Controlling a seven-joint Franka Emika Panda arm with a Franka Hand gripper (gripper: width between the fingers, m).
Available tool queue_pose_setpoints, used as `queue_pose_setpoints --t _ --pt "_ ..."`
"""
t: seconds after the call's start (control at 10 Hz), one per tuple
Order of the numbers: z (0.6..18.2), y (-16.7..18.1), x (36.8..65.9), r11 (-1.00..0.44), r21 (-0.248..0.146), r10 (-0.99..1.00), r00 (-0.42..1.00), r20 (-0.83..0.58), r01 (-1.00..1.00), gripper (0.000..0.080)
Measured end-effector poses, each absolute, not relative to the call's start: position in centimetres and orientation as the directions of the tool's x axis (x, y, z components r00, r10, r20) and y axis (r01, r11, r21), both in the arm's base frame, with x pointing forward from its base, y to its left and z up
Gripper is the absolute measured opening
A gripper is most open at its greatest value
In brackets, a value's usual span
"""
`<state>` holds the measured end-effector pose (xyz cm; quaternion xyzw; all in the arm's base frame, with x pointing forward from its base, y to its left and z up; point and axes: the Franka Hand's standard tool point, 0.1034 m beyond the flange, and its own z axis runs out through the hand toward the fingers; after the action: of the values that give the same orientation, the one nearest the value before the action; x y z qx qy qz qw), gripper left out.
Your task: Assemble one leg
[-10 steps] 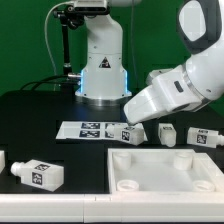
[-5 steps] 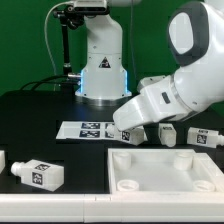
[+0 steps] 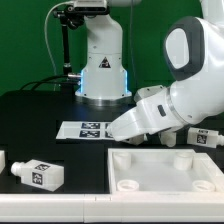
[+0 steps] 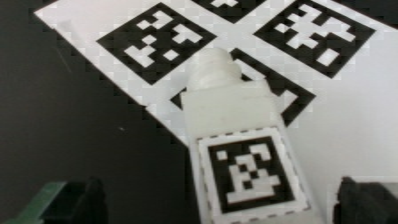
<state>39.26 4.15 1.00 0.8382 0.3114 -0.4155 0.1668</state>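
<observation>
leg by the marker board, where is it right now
The small white stubby plastic leg lies in the wrist view inside the open pincer, its narrow end over the edge of the thin flat white marker board.

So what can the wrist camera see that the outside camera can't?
Only the wrist view shows one leg up close. It lies partly over the marker board, and the fingers are spread open on either side, not touching it. Only the exterior view shows the big white panel, a spare leg near the exterior view's left, and the robot's base. There, the arm hides the leg that sits between the fingers. Both views show the marker board's printed tags.
</observation>
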Motion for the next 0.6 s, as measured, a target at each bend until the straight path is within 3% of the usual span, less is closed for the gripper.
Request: queue_pose_setpoints --t 0.1,0.3,0.4,0.6 --pt "1.01 4.12 39.27 -0.751 0.021 0.383 0.461 -0.8 0.66 0.0648" --pt "1.01 4.12 39.28 -0.751 0.021 0.383 0.461 -0.8 0.66 0.0369" --pt "1.01 4.12 39.28 -0.751 0.021 0.383 0.461 -0.8 0.66 0.0285" --pt "1.02 4.13 39.29 -0.751 0.021 0.383 0.461 -0.8 0.66 0.0285"
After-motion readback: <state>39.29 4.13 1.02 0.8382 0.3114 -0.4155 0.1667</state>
